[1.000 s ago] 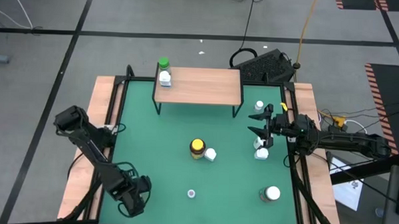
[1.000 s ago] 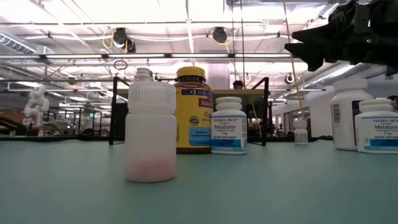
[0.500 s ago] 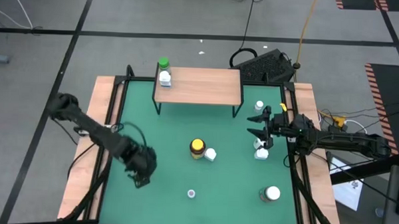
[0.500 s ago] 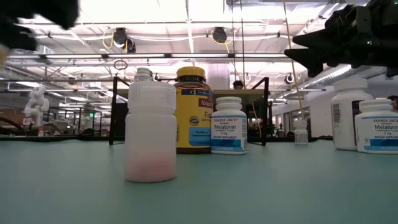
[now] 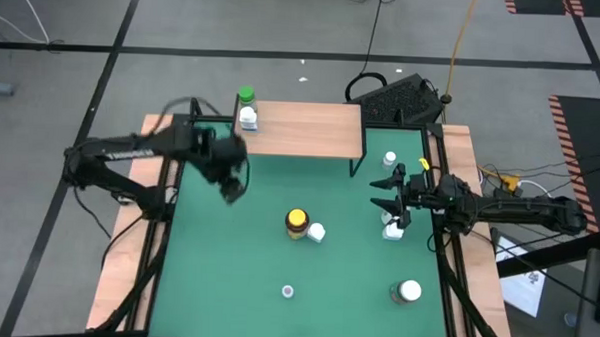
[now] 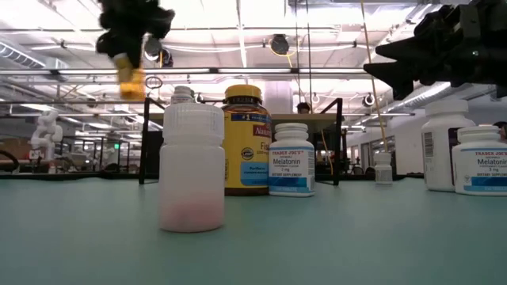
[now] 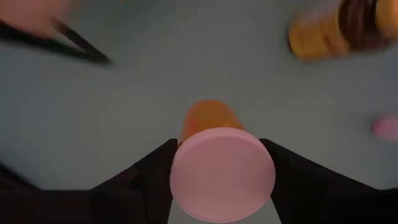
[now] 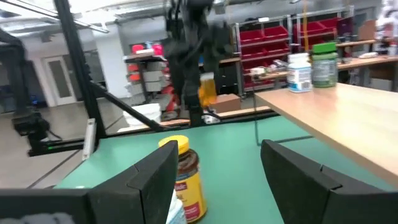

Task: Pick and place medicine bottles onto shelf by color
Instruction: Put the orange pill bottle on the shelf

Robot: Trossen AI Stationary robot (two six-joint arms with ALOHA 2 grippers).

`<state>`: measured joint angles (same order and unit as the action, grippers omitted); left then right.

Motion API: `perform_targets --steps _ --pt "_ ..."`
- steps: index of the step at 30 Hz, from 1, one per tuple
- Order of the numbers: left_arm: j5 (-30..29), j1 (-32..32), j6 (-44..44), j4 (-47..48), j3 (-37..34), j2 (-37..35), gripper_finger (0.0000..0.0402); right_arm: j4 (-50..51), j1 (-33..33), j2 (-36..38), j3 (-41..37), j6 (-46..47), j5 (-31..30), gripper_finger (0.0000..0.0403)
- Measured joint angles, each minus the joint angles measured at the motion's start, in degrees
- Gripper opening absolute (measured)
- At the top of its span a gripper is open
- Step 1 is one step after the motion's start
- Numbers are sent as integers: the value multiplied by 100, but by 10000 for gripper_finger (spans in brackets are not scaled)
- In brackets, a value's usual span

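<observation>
Two bottles [image 5: 246, 108] on shelf [image 5: 306, 129] (green-capped, white); left gripper [image 5: 230, 182] carries orange bottle [image 7: 208, 121].

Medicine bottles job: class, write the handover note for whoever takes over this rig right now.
Left gripper: shut on the orange bottle, in the air by the shelf's left front corner.
Right gripper: open, near a white bottle on the mat's right side.
Done: green-capped bottle and small white bottle stand on the shelf.
Left: the orange bottle, plus seven on the mat, including the amber bottle.
</observation>
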<state>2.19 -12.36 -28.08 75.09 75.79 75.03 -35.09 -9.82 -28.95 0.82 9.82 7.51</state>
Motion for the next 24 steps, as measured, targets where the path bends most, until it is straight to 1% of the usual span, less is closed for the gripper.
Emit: perform_targets --steps 4,8,11,15,20,24 --pt "-238 -607 436 24 970 260 209 131 55 -2 0 3 -184 226" --pt "-406 -1169 745 150 1560 736 202 157 58 -4 0 42 -298 226" --pt "-425 -1546 847 219 1761 1143 214 155 58 -4 0 44 -298 226" --pt "-399 -1889 995 418 1956 1663 230 155 58 -4 -1 44 -298 226" --pt "-375 -2142 1222 557 2031 2040 219 157 58 -4 0 44 -298 226" --pt "-368 -2218 1321 540 2037 2160 216 201 58 -4 0 44 -294 226"
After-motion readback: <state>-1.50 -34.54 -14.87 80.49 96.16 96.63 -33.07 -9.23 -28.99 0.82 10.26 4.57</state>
